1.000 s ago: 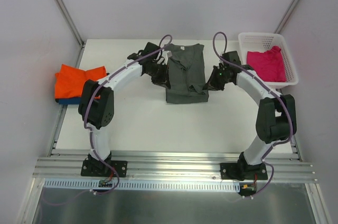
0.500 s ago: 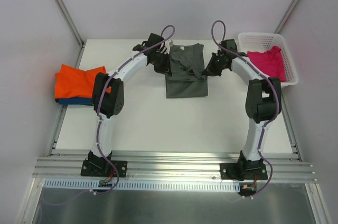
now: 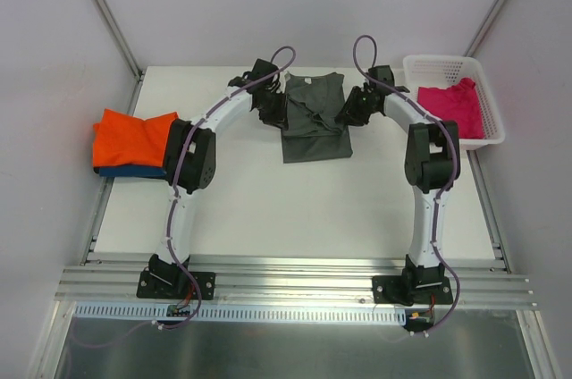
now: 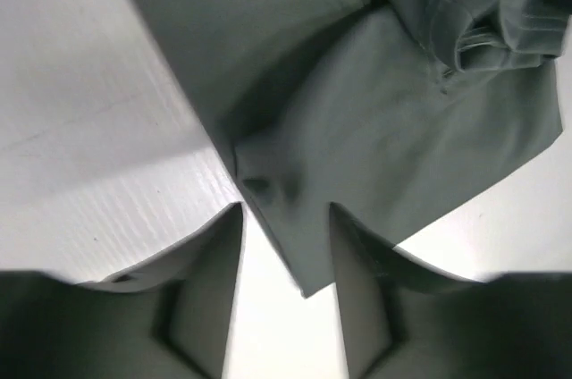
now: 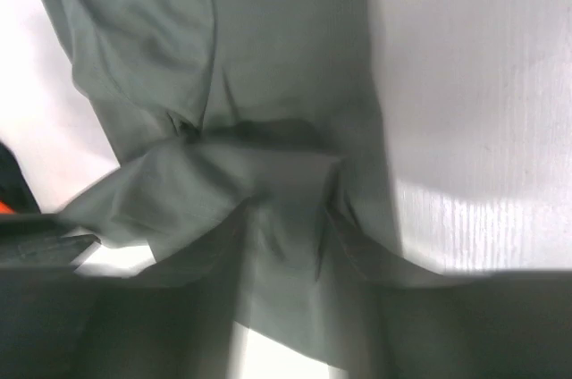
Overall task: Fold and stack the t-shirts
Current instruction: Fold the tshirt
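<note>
So, far left first: the orange shirt (image 3: 130, 136) sits folded at the left edge of the table (image 3: 268, 209), lying on top of the blue shirt (image 3: 121, 170). Only a strip of blue peeks out along the near side.

Next is the left gripper (image 3: 279, 111), reaching in from the left to the grey shirt (image 3: 315, 133). In the wrist view its fingers (image 4: 210, 281) are just a little way apart. A corner of the grey cloth pokes down into the gap, but there's bare table showing between the cloth and one finger, so it isn't pinching anything as far as I can see.

The grey shirt is in the middle of the table, toward the far edge. The near part is flat and squared off. The far part is messier, with a sleeve or flap bunched and folded over on top.

The right gripper (image 3: 344, 115) is at the shirt's right edge, roughly across from the left one. Its wrist view is pretty blurry, but the jaws are parted a bit and grey cloth runs under and through the gap. It looks loose rather than clamped.

Over at the far right corner is the basket (image 3: 442, 62), with the pink shirt (image 3: 451, 106) crumpled inside and part of it draped toward the near rim.
</note>
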Robot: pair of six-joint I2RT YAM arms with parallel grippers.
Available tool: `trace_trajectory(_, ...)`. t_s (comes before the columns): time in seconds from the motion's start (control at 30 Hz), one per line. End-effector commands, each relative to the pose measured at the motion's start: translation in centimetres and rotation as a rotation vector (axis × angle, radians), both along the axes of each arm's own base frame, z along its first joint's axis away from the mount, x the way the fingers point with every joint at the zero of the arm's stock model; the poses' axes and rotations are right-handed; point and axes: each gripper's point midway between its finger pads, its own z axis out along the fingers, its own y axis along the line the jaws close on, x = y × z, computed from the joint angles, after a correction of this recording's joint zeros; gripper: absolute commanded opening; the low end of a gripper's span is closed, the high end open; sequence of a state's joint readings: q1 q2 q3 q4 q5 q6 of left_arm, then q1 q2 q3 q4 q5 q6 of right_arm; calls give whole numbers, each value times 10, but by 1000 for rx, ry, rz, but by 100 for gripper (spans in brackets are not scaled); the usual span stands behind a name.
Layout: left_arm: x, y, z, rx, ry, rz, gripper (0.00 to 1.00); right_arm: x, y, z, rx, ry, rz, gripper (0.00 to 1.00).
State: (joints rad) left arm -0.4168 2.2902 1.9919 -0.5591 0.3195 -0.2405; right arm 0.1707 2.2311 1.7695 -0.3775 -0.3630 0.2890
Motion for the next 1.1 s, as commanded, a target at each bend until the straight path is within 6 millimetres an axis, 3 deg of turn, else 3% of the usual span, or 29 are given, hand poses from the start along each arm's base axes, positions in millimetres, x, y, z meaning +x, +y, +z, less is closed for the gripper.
trace_trajectory(0.0, 19, 15, 12, 44, -59, 63, 50, 18, -1, 22, -5, -96, 12, 53)
trace_trajectory(0.03, 21, 16, 15, 49, -73, 68, 62, 18, -4, 25, -20, -108, 15, 57)
trace_trajectory(0.13, 28, 23, 35, 80, -140, 85, 83, 15, -12, 47, -64, -162, 31, 64)
trace_trajectory(0.2, 26, 27, 52, 85, -179, 74, 84, 11, -19, 71, -74, -204, 35, 64)
trace_trajectory(0.27, 22, 30, 73, 79, -213, 76, 84, 3, -18, 81, -65, -214, 51, 64)
trace_trajectory(0.3, 15, 31, 71, 79, -202, 64, 84, -1, -17, 97, -53, -242, 55, 64)
trace_trajectory(0.37, 3, 28, 83, 49, -199, 33, 83, -11, -8, 100, -4, -235, 81, 64)
trace_trajectory(0.4, -4, 30, 77, 51, -176, 24, 83, -14, -7, 103, 16, -234, 80, 64)
trace_trajectory(0.57, -43, 8, 83, 4, -141, -88, 79, -24, 17, 86, 137, -152, 103, 62)
trace_trajectory(0.67, -69, -16, 72, -8, -103, -170, 74, -25, 28, 63, 173, -89, 107, 60)
trace_trajectory(0.77, -83, -32, 58, 9, -89, -243, 68, -28, 42, 47, 181, -55, 127, 59)
trace_trajectory(0.9, -75, -25, 43, 82, -96, -204, 69, -32, 58, 40, 193, -38, 161, 59)
trace_trajectory(1.07, -68, -15, 49, 121, -138, -186, 75, -41, 74, 34, 216, -1, 194, 59)
